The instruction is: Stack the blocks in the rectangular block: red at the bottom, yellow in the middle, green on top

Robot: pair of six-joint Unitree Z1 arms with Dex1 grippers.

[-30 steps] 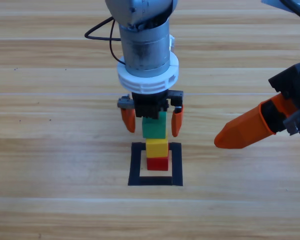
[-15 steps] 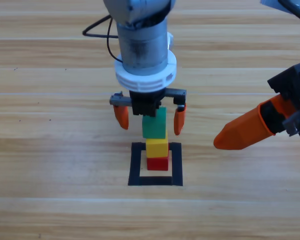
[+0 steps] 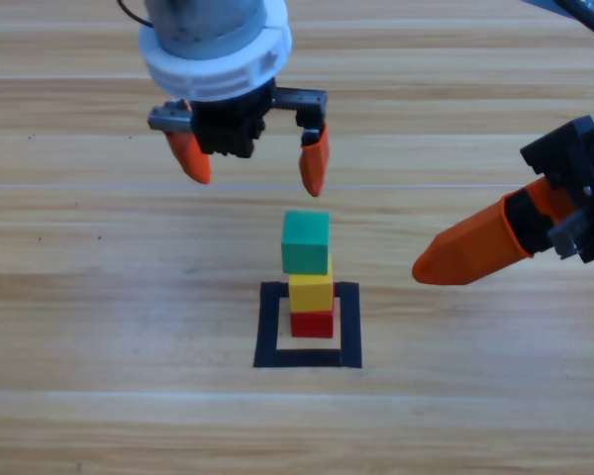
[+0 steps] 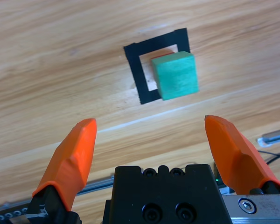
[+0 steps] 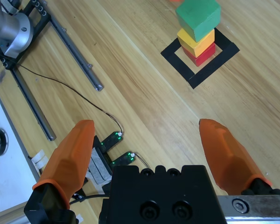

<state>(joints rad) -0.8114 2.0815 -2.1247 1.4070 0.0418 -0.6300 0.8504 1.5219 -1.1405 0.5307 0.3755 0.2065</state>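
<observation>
On the bench we see the stack finished; our left gripper, wide open and empty above it, need only retreat.

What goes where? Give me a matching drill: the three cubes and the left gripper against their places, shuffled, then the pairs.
Things:
1. red cube
2. yellow cube
3. green cube
4. left gripper

Places:
A. top of the stack
B. above the stack, fingers open, empty
C. bottom, inside the tape square
D. middle of the stack

Pairs: 1-C, 2-D, 3-A, 4-B
</observation>
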